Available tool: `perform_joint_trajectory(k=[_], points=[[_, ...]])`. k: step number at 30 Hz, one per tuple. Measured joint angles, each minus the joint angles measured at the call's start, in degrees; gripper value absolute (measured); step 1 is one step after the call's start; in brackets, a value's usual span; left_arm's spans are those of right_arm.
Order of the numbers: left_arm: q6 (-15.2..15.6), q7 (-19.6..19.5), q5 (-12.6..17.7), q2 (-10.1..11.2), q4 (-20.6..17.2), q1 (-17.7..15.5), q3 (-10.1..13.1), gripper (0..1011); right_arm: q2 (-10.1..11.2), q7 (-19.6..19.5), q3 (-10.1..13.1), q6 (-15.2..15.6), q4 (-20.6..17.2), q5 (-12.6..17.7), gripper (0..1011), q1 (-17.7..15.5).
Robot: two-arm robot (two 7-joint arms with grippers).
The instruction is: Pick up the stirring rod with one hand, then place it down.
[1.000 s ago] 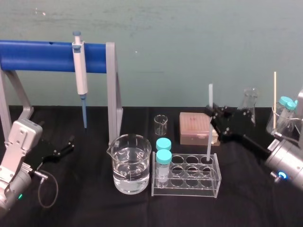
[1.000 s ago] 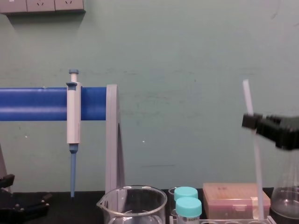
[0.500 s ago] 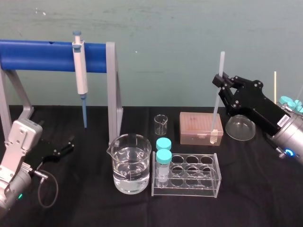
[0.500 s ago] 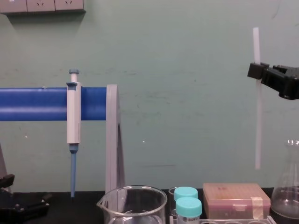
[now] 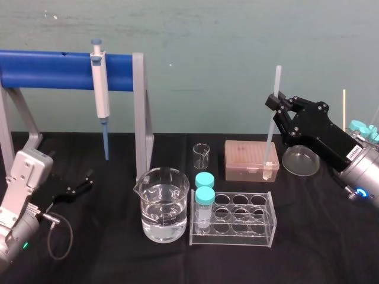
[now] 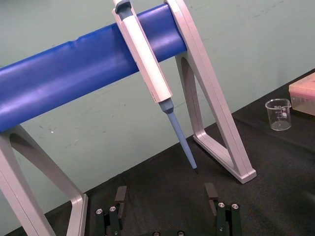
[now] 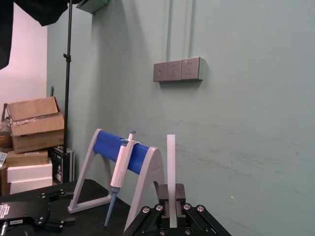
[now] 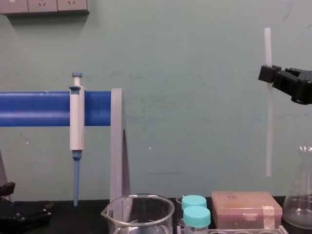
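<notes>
Head view: right tool (image 5: pixel 278 106) pinching the stirring rod (image 5: pixel 272 131) upright.
Rod hangs in the air, lower end above the pink box (image 5: pixel 246 160); left tool (image 5: pixel 83 183) rests spread on the surface (image 5: pixel 325 236).

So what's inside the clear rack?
Two teal-capped tubes stand in the rack's left holes; the other holes look empty. The tubes' contents cannot be told. The right gripper holds the rod up in the air; the left gripper is open, far left.
</notes>
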Motion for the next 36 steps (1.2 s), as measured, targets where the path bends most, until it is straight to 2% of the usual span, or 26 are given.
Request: perform_joint_trajectory(k=[36], points=[[0.0,0.0,0.0,0.0,0.0,0.0,0.0,1000,-0.1,-0.1,-0.3,0.7,-0.4,-0.4,69,-0.6]])
